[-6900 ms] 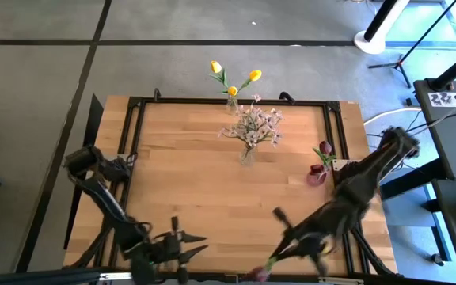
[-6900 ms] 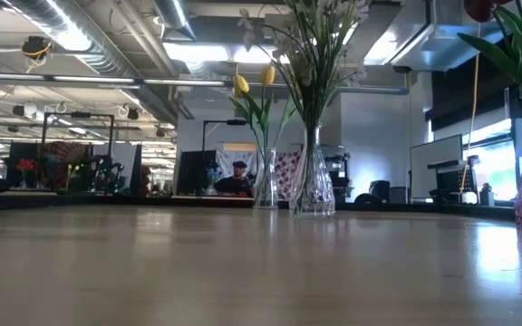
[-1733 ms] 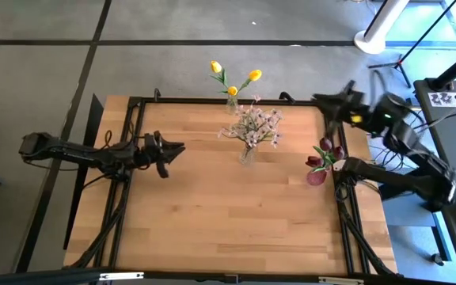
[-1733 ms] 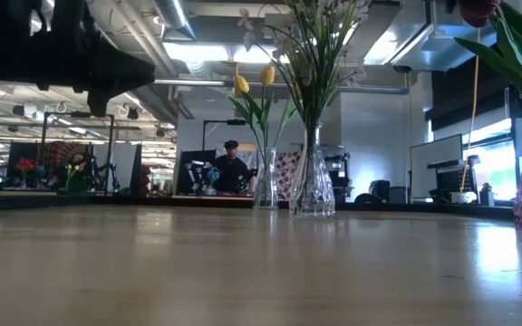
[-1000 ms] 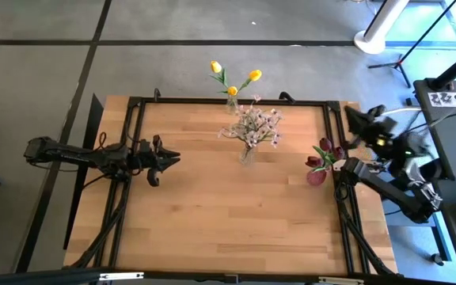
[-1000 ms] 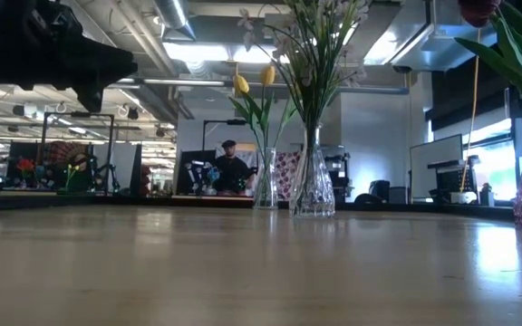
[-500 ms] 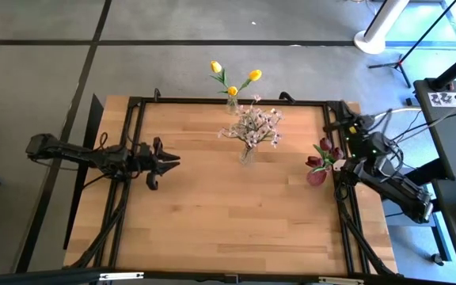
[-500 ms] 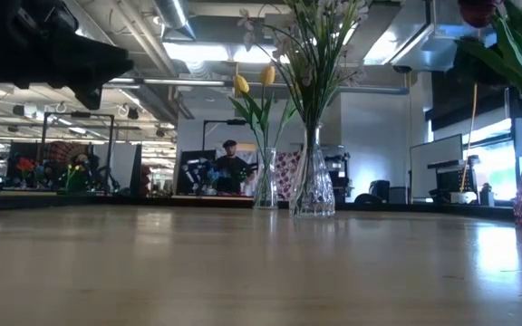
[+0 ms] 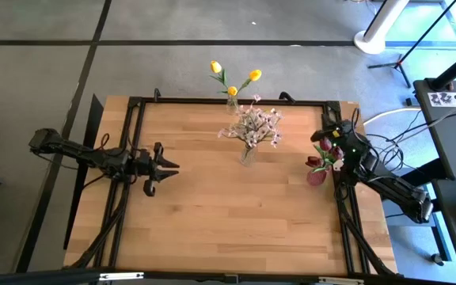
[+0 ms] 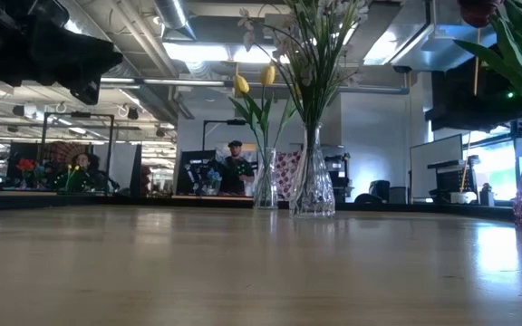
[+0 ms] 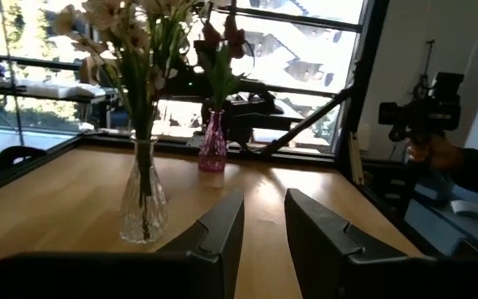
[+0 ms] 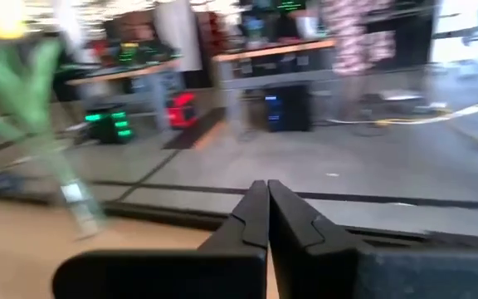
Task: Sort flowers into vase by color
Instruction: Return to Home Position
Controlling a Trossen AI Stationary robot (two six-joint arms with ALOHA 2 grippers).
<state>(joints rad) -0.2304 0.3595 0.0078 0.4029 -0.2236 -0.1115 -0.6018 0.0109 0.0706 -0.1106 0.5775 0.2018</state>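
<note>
High view: your flowers (image 9: 250,127) stand sorted by colour.
Red tulips (image 9: 325,147) sit in the pink vase (image 9: 316,176) at the tabletop (image 9: 212,206) right edge; left pincer (image 9: 169,165) slightly parted, empty; right pincer (image 9: 317,136) pressed closed, empty.

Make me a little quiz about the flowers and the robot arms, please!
1. True or false: the right gripper has its fingers shut.
2. Pick one: what colour are the tulips in the pink vase? A yellow, B dark red, C blue.
3. Fill in: ___ vases stand on the table.

Key: 1 true. 2 B. 3 three.
</note>
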